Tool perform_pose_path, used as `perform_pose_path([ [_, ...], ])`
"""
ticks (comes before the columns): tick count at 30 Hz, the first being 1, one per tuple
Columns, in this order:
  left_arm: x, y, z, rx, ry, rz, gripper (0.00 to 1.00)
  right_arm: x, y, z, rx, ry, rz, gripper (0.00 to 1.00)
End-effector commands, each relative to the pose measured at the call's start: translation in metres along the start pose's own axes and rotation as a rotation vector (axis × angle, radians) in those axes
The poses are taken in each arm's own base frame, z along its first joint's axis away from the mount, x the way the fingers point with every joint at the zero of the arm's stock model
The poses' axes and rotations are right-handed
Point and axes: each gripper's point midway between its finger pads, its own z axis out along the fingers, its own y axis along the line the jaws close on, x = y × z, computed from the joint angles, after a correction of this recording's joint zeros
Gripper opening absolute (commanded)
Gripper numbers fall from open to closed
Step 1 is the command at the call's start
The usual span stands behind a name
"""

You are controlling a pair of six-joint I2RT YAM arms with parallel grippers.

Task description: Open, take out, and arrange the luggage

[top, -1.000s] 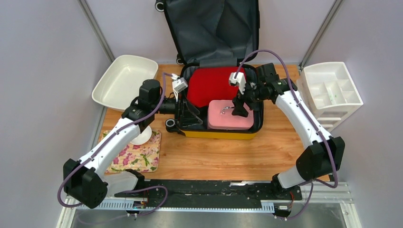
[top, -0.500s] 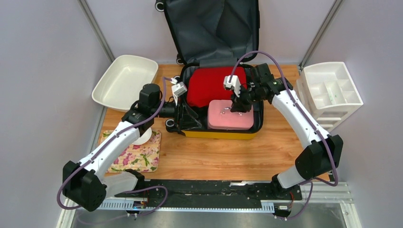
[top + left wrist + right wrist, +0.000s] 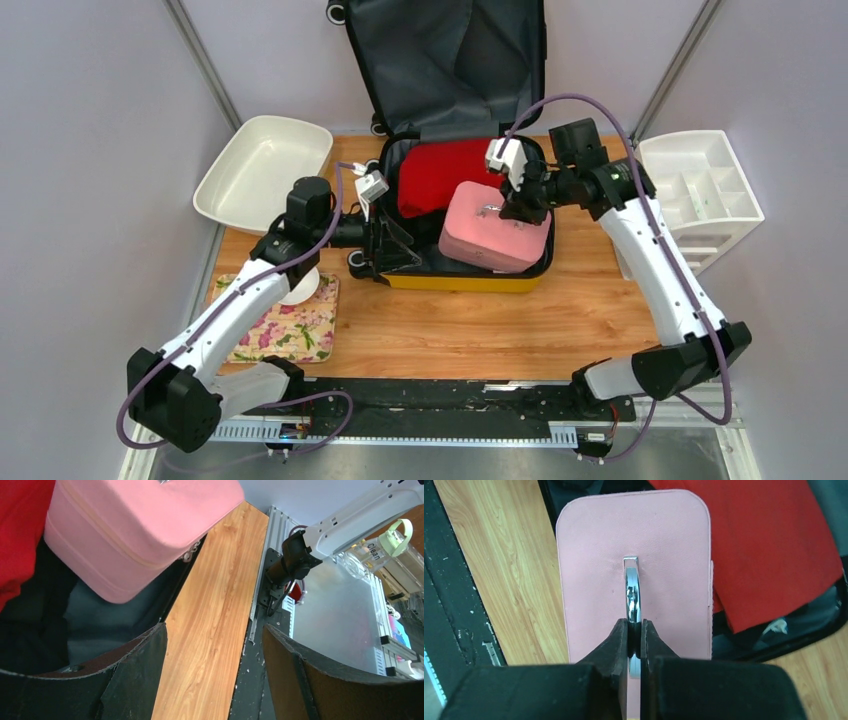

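The whole table (image 3: 450, 330) is viewed steeply from above, behind the arm bases. The left wrist view is taken low at the luggage (image 3: 95, 625) rim, faced rightward along the table. The right wrist view is pointed straight down, close. The pink case (image 3: 495, 238) is shared by all three.

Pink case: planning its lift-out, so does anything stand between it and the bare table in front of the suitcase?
Only the near wall of the suitcase. The right gripper, shut on the metal handle, holds the pink case tilted, off the lining; nothing shows on the table beyond that wall.
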Motion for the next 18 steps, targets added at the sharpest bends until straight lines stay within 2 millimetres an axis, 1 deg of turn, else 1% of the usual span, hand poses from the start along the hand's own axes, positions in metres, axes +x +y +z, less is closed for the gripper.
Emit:
perform_pose_path([
  [1,-0.012,-0.007,-0.008,-0.008,-0.039,0.069,0.78,-0.040,-0.005,-0.074,0.199,-0.085,-0.019,0.00],
  [2,-0.013,-0.007,-0.009,-0.015,-0.041,0.072,0.78,-0.038,-0.004,-0.084,0.224,-0.077,-0.019,0.00],
  [5,-0.014,-0.008,-0.012,-0.025,-0.047,0.084,0.78,-0.012,-0.004,-0.101,0.286,-0.002,0.058,0.00],
  [6,-0.013,-0.008,-0.012,-0.030,-0.048,0.082,0.78,0.003,-0.001,-0.108,0.305,0.031,0.099,0.00],
  [8,-0.014,-0.010,-0.013,-0.030,-0.054,0.091,0.79,0.019,0.001,-0.116,0.339,0.063,0.154,0.00],
  [9,-0.013,-0.009,-0.014,-0.033,-0.055,0.091,0.79,0.028,0.004,-0.127,0.376,0.067,0.179,0.00],
  [10,-0.013,-0.011,-0.014,-0.033,-0.058,0.092,0.79,0.038,0.006,-0.127,0.379,0.080,0.206,0.00],
  [11,-0.014,-0.012,-0.015,-0.031,-0.060,0.094,0.79,0.043,0.009,-0.131,0.386,0.080,0.208,0.00],
  [12,-0.013,-0.012,-0.015,-0.031,-0.059,0.094,0.79,0.052,0.011,-0.136,0.403,0.093,0.232,0.00],
  [14,-0.013,-0.013,-0.016,-0.031,-0.061,0.099,0.79,0.071,0.020,-0.143,0.435,0.144,0.252,0.00],
  [16,-0.014,-0.014,-0.017,-0.032,-0.065,0.106,0.79,0.096,0.028,-0.150,0.472,0.209,0.271,0.00],
  [17,-0.014,-0.014,-0.017,-0.031,-0.066,0.109,0.79,0.105,0.030,-0.152,0.486,0.234,0.275,0.00],
  [18,-0.014,-0.015,-0.017,-0.030,-0.067,0.111,0.79,0.118,0.030,-0.156,0.516,0.269,0.309,0.00],
])
